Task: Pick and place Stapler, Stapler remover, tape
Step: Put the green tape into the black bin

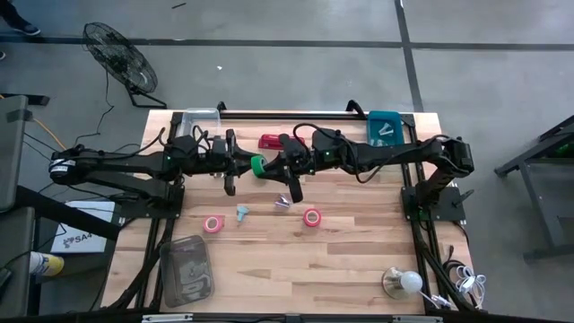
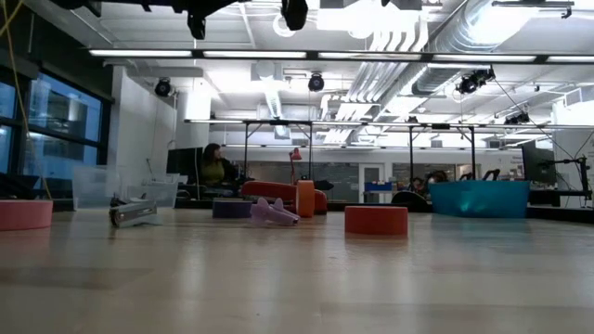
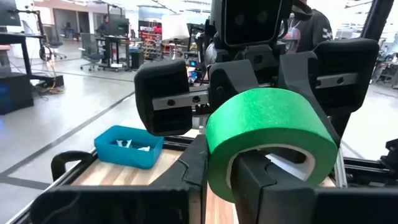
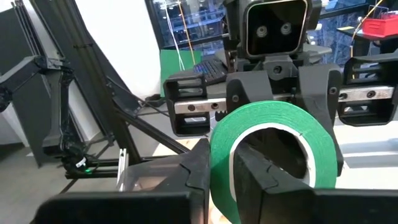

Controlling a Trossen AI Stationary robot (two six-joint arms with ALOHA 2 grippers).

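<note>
A green tape roll (image 1: 258, 166) hangs in the air between my two grippers over the table's far middle. My left gripper (image 3: 221, 186) comes from the left and my right gripper (image 4: 221, 186) from the right; each is shut on the roll. The red stapler (image 1: 272, 141) lies flat beyond them, near the far edge. A pink tape roll (image 1: 213, 224) and a red tape roll (image 1: 311, 216) lie flat on the table nearer to me. A pale claw piece (image 1: 242, 213) and a purple piece (image 1: 282, 202) lie between them. My left gripper pinches the green roll's wall (image 3: 217, 168), one finger inside the ring's open centre (image 3: 267, 186) and one outside. It comes level from the table's left. The roll is lifted clear of the table. My right gripper pinches the wall on the ring's opposite side (image 4: 221, 174), one finger inside the open centre (image 4: 264, 180) and one outside. It comes level from the table's right, facing the other gripper.
A teal bin (image 1: 386, 128) stands at the far right corner and a clear bin (image 1: 199, 119) at the far left. A clear container (image 1: 186, 269) lies near the left front and a lamp bulb (image 1: 404, 283) near the right front. Bare wood (image 1: 296, 269) lies along the near middle.
</note>
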